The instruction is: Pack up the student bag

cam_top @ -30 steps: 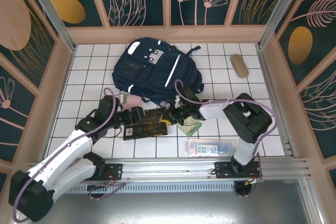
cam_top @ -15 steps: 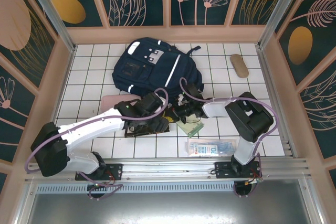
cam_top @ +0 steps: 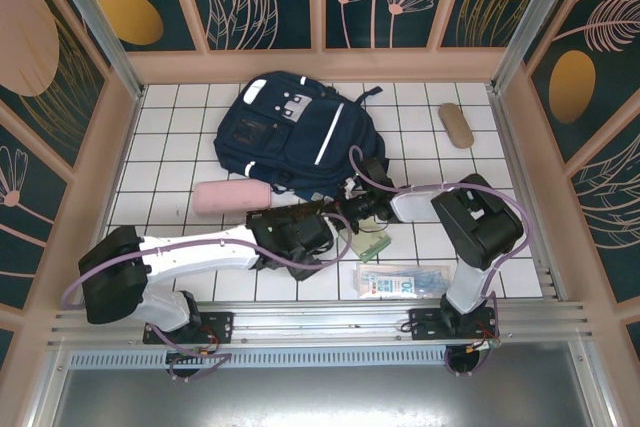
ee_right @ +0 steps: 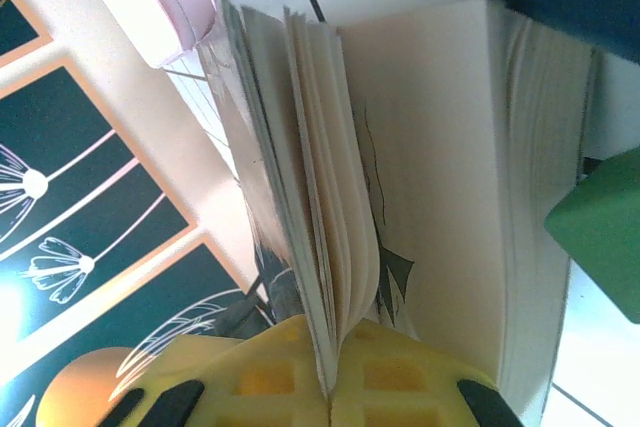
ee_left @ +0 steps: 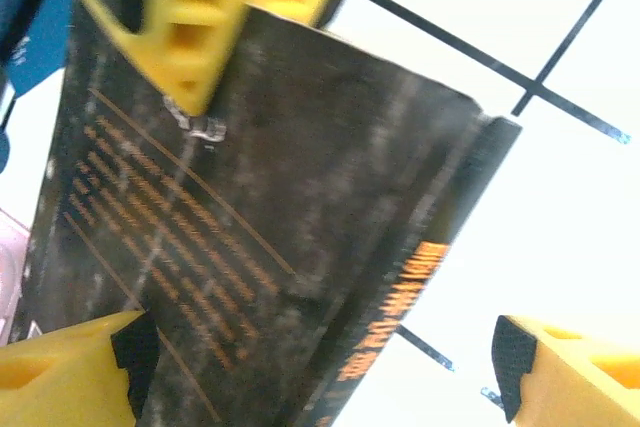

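Two grippers: left gripper (ee_left: 320, 372) spread wide, astride black hardcover book with orange lettering (ee_left: 250, 247); right gripper (ee_right: 330, 392) clamped on that book's opened edge. One large navy-blue fabric backpack (cam_top: 295, 132), middle of white tiled table (cam_top: 160, 147)'s far edge: likely soft, floppy, bulky; you'd best take a strap or the opening rim.

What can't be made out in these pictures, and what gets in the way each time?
- Left wrist view: orange lettering on the book is blurred and cut off below.
- Top view: the left gripper covers most of the book.
- Top view: zips on the student bag are too small to judge.
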You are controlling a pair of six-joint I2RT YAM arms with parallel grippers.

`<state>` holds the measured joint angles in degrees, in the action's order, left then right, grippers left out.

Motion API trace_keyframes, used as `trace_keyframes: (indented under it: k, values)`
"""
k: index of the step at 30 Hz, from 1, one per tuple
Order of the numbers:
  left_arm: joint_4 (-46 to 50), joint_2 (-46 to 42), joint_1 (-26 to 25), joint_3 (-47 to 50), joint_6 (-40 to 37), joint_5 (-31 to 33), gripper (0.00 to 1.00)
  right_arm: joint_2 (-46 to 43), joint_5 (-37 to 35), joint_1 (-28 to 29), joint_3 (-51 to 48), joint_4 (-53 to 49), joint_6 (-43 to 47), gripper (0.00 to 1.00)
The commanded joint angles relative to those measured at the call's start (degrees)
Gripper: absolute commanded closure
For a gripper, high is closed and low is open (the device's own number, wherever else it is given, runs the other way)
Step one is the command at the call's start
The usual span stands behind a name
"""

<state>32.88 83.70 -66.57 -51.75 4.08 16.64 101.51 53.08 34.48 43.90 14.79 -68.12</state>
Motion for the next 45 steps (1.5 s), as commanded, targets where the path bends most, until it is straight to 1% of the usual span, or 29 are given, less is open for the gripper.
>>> trace_keyframes:
  k: [1,3,4,7,8,10,12,15,16,19,20,22,23,25,28,30,33,35,37,39,40,41,42,44,45]
  values:
    - [-1.61,0.9,-0.31,0.55,-2.13,2.97,0.14,-1.73,-0.61,-1.56,-0.73,3.62,-1.58,1.0]
    - [-2.19,1.48,-0.37,0.77,-2.48,4.31,0.15,-1.73,-0.44,-1.6,-0.83,4.23,-1.83,1.0]
    - [-2.48,2.05,-0.41,0.74,-2.43,5.95,0.16,-1.78,-0.35,-1.58,-0.95,4.33,-1.91,1.0]
    - [-3.17,4.09,-0.45,0.86,-2.95,12.01,0.24,-2.15,-0.26,-1.53,-1.27,5.29,-2.53,1.0]
    - [-3.22,4.47,-0.48,0.72,-3.34,13.55,0.29,-2.18,-0.26,-1.55,-1.42,5.4,-2.68,1.0]
    - [-3.0,4.86,-0.49,0.42,-4.05,15.61,0.43,-2.67,-0.39,-1.56,-1.78,5.6,-2.89,1.0]
    - [-3.27,4.17,-0.42,0.33,-4.33,15.89,0.58,-2.91,-0.43,-1.6,-2.32,6.08,-3.44,1.0]
    - [-3.38,2.02,-0.67,0.32,-4.61,15.61,0.74,-3.66,-0.33,-1.67,-2.83,7.05,-4.48,1.0]
    - [-3.35,1.11,-0.67,0.41,-4.85,15.61,0.78,-4.01,-0.55,-1.7,-2.82,6.84,-4.56,1.0]
    - [-2.96,-1.81,-0.67,0.51,-5.58,15.29,0.85,-5.17,-1.2,-1.7,-2.52,5.59,-4.42,0.99]
    - [-2.77,-2.68,-0.75,0.53,-5.82,15.01,0.88,-5.62,-1.42,-1.75,-2.41,5.09,-4.39,0.95]
    - [-2.27,-4.33,-0.63,0.43,-6.26,14.03,0.98,-7.06,-2.43,-1.87,-2.24,3.59,-3.62,0.83]
    - [-1.72,-5.08,-0.67,0.32,-6.71,13.62,1.0,-8.29,-3.86,-1.96,-1.8,1.36,-2.5,0.73]
    - [-0.43,-6.29,-0.67,-0.39,-6.74,14.15,1.0,-11.21,-6.53,-2.37,-1.13,-3.67,-0.32,0.56]
    - [0.69,-8.29,-0.68,-1.18,-6.8,14.93,1.0,-15.68,-10.16,-2.81,0.13,-11.16,3.25,0.44]
    - [1.39,-9.68,-0.67,-1.56,-6.93,15.97,1.0,-20.01,-14.46,-4.97,1.41,-16.88,6.1,0.39]
    - [2.56,-11.59,-0.67,-2.46,-6.89,17.66,1.0,-27.56,-21.83,-6.63,1.44,-21.85,7.37,0.35]
    - [2.79,-12.98,-0.67,-3.39,-6.62,18.4,1.0,-32.44,-26.59,-7.26,0.82,-22.71,8.95,0.34]
    - [2.23,-14.6,-0.68,-5.15,-5.95,18.31,1.0,-37.15,-33.24,-7.21,-0.6,-22.6,11.03,0.34]
    - [0.75,-16.51,-0.32,-7.67,-3.98,18.12,1.0,-43.11,-39.36,-7.25,-4.47,-18.67,12.98,0.35]
    - [-0.13,-17.44,0.32,-8.72,-2.69,16.92,1.0,-45.98,-41.3,-7.11,-7.15,-15.56,13.82,0.36]
    - [-1.2,-18.5,2.05,-9.78,-0.95,14.49,1.0,-49.16,-42.97,-6.82,-10.55,-10.64,14.86,0.36]
    - [-2.64,-19.64,4.75,-10.51,0.94,10.15,1.0,-51.9,-43.72,-6.47,-13.98,-5.26,16.51,0.38]
    - [-5.55,-21.67,10.8,-10.96,4.74,0.12,1.0,-55.2,-43.73,-6.35,-17.83,0.89,19.1,0.38]
    - [-7.45,-22.44,13.47,-10.84,6.24,-5.0,1.0,-55.86,-42.14,-6.23,-19.03,3.54,21.9,0.38]
